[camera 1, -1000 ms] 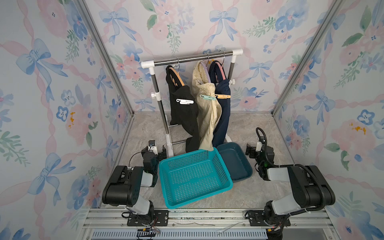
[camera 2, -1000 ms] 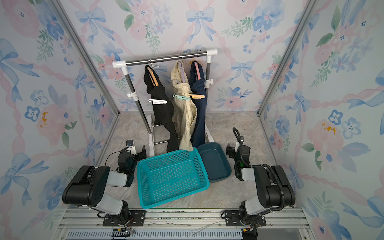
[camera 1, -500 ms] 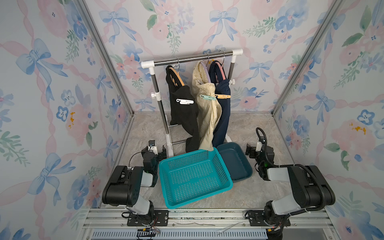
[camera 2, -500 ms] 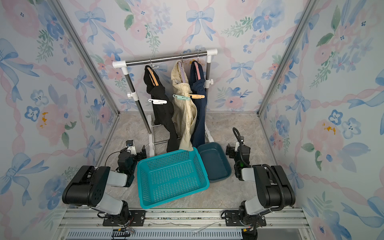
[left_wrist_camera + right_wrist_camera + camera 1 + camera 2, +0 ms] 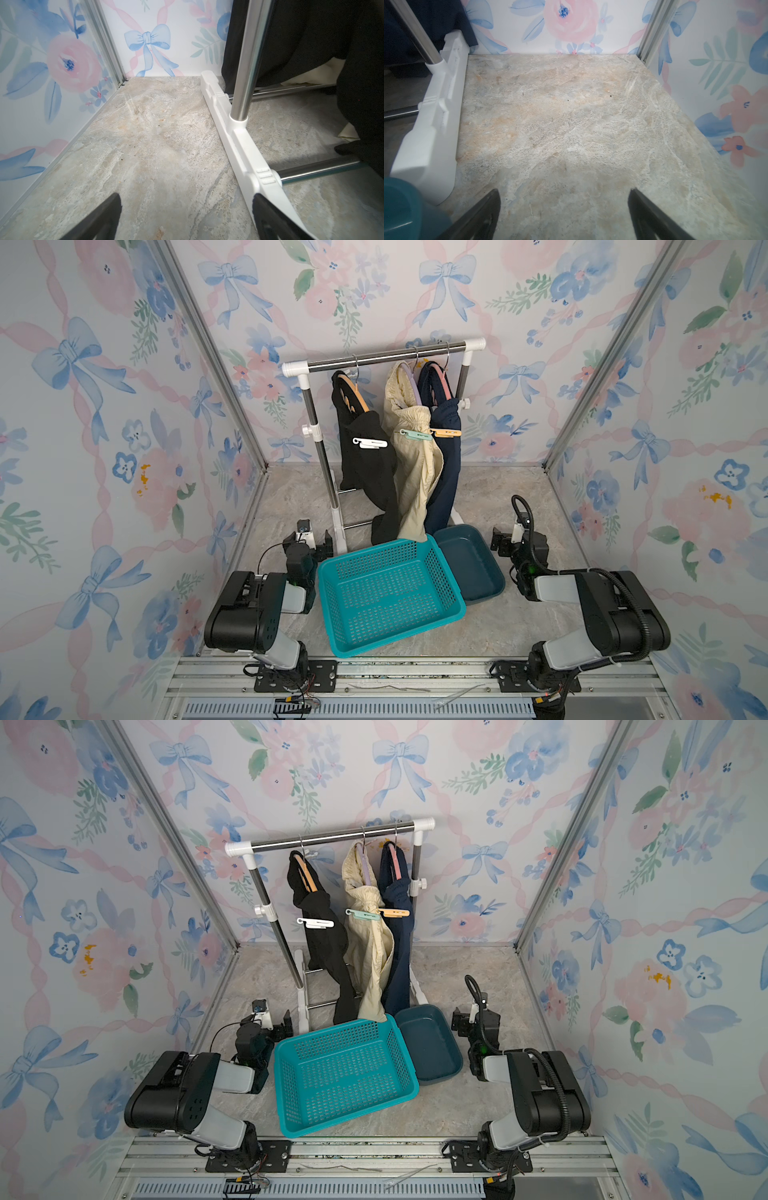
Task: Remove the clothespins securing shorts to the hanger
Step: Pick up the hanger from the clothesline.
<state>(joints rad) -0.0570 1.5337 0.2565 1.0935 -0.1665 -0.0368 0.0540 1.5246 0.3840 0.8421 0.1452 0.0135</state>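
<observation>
Clothespins: three, one clipped across each pair of shorts: white pin (image 5: pixel 370 443), mint pin (image 5: pixel 415 434), orange pin (image 5: pixel 446 432).
Shorts: black (image 5: pixel 365 472), cream (image 5: pixel 415 481) and navy (image 5: pixel 446 477), side by side on hangers.
Rack (image 5: pixel 382 358): upright at the rear of the table (image 5: pixel 519 489).
Basket (image 5: pixel 376 551): in front of the rack, just beside the tub (image 5: pixel 469 568).
Left jaws: spread wide, empty, low by the rack's foot (image 5: pixel 239 141).
Right jaws: spread wide, empty, low beside the tub.
</observation>
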